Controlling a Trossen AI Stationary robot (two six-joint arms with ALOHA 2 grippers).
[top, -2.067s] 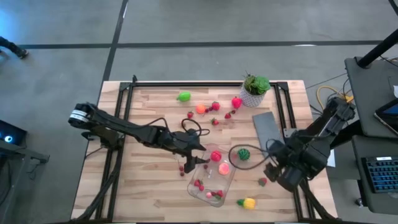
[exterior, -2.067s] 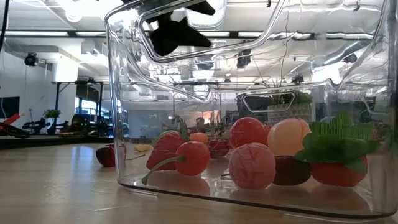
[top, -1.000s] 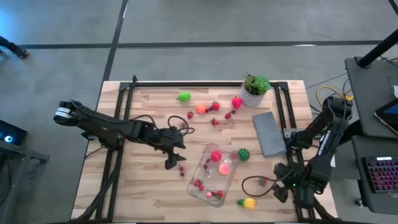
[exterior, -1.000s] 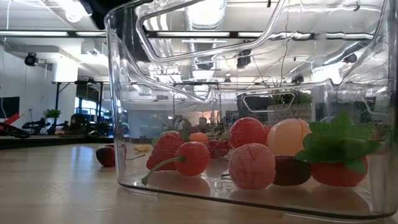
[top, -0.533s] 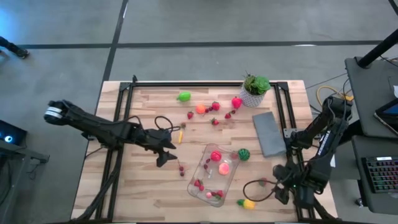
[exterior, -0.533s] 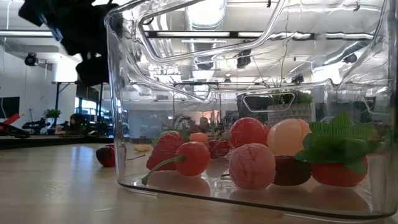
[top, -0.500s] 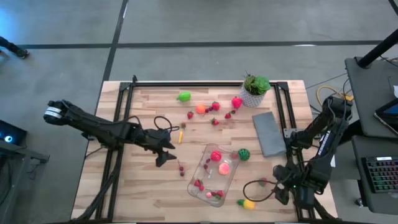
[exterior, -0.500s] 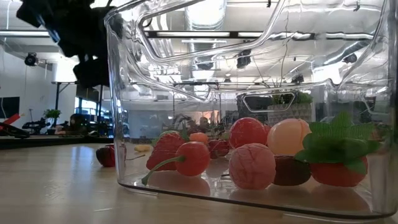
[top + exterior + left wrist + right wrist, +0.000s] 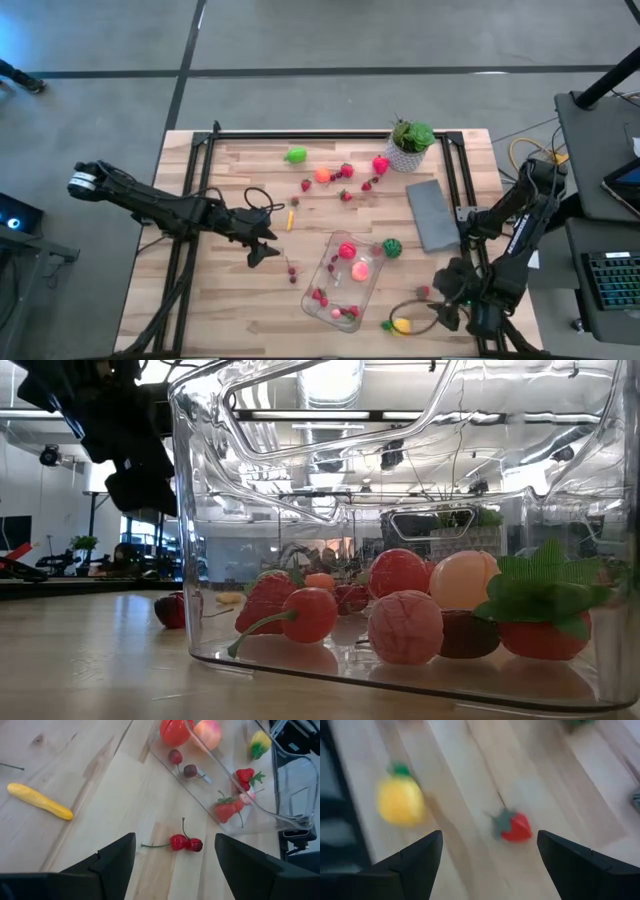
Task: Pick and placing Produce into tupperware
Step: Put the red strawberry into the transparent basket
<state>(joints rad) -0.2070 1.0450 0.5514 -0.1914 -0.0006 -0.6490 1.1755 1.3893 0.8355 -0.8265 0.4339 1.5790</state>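
The clear tupperware [image 9: 330,285] lies on the table's near middle with several berries and a peach-coloured piece inside; in the low view its wall [image 9: 200,560] fills the picture. Loose produce lies toward the far edge, among it a light green piece [image 9: 296,155] and an orange one [image 9: 322,175]. My left gripper [image 9: 262,250] is open, left of the tupperware, above a pair of red cherries [image 9: 182,842] and near a yellow piece [image 9: 40,801]. My right gripper [image 9: 440,298] is open near the near right corner, over a red strawberry [image 9: 517,827] and a yellow fruit [image 9: 400,800].
A leafy plant in a white pot [image 9: 410,140] stands at the far right. A flat grey slab [image 9: 432,212] lies in front of it. A dark green piece [image 9: 391,247] sits by the tupperware's right side. Black rails frame the table's left and right edges.
My left gripper has moved a little toward the table's left, away from the tupperware, and has come lower in the low view. My right gripper has come lower and moved nearer the near edge, toward the strawberry and yellow fruit. The produce and tupperware have stayed put.
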